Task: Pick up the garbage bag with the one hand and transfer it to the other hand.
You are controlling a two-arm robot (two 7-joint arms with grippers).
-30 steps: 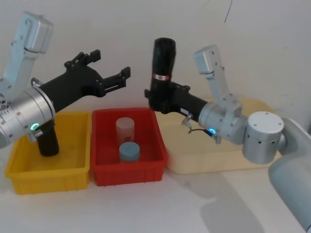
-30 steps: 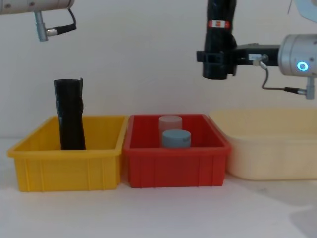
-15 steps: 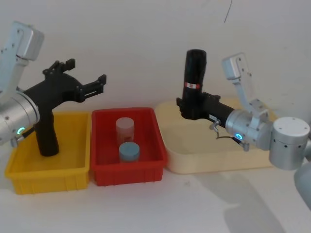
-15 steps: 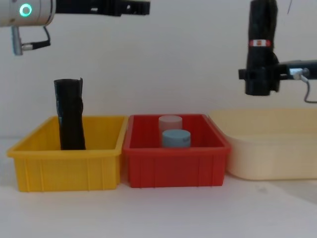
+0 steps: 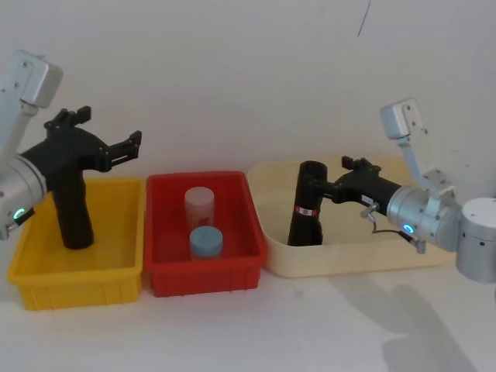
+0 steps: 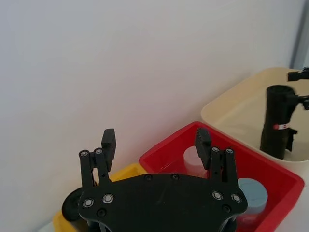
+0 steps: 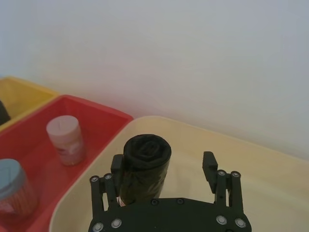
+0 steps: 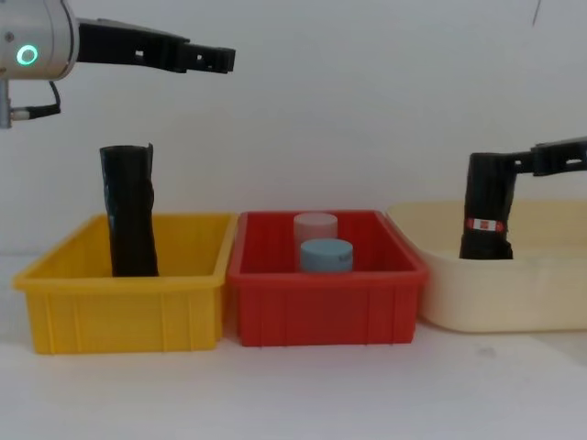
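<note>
One garbage bag (image 5: 307, 204) lowered into tray (image 5: 349, 262) (upright), right pincer (image 7: 162, 162) open

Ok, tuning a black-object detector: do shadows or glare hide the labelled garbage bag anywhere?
Head view: the garbage bag stands dark against the cream tray, no glare; soft shadows lie on the table in front. Chest view: likewise, label visible. Right wrist view: it blends into the black right gripper.

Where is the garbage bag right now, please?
In the head view, the garbage bag stands upright in the cream bin on the robot's right, at the open right gripper.
</note>
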